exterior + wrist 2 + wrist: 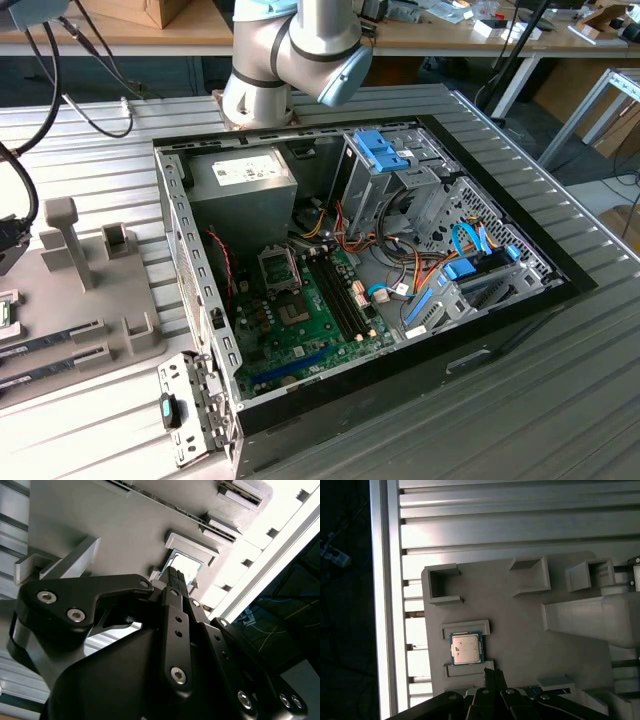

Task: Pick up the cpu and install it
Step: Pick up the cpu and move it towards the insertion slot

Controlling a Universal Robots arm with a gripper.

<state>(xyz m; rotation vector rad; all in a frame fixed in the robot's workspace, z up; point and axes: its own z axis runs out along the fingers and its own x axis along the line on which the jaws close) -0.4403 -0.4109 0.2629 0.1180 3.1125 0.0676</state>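
One cpu (466,648) lies flat, metal lid up, in a pocket of the grey fixture plate (90,300) at the exterior view's left, just beside the gripper (493,671) tips, not touching. Square, no long axis; edges parallel to the plate's. Jaws pressed together, empty.

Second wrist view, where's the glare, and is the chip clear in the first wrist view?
In the second wrist view the grey tray washes out to white along one edge, and the claw looks dark against it. In the first wrist view the chip is sharp and evenly lit; the slatted table shows bright bands.
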